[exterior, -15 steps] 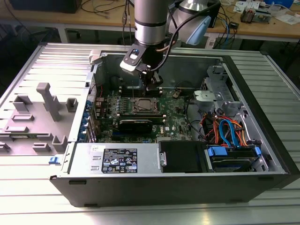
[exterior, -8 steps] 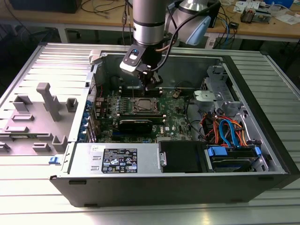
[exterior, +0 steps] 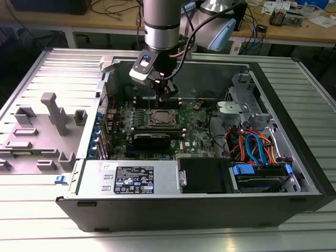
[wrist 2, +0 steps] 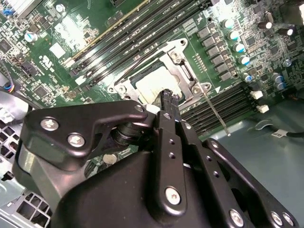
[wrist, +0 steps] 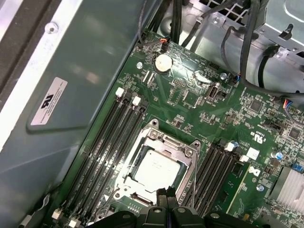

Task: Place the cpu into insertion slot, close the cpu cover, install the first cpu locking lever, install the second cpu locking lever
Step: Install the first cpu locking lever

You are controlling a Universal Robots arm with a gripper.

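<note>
**Exterior view**
- arm point(exterior: 161, 23): reaches down from above into the open computer case point(exterior: 294, 121), which lies on the ribbed metal desk point(exterior: 42, 220).
- hand point(exterior: 166, 96): hangs just above the socket point(exterior: 152, 125), over its far edge and apart from it.
- socket: directly below the hand on the green circuit board point(exterior: 197, 126), with a pale square in its middle.
- cables point(exterior: 252, 144): orange and blue bundle, well apart from the hand toward the exterior view's right.

**Second wrist view**
- hand point(wrist 2: 166, 97): clenched, with the black fingers point(wrist 2: 167, 111) pressed together. The tips are over the socket's edge; can't tell if they touch it.
- cpu point(wrist 2: 149, 85): seated in the socket just beyond the fingertips, silver top up.
- cover point(wrist 2: 183, 71): silver frame lying flat around the cpu.
- lever point(wrist 2: 214, 111): thin metal rod slanting out from the cover's corner over the memory slots point(wrist 2: 223, 107). It is beside the hand and not held by it.

**First wrist view**
- hand point(wrist: 166, 194): fingertips shut tight against each other, at the socket's near rim.
- cpu point(wrist: 156, 168): in the socket straight ahead of the fingertips, lying level.
- cover point(wrist: 159, 137): down flat, framing the cpu on all sides.
- memory slots point(wrist: 107, 142): long black rows on both sides of the socket.
- coin battery point(wrist: 163, 62): on the board, well beyond the socket from the hand.
</note>
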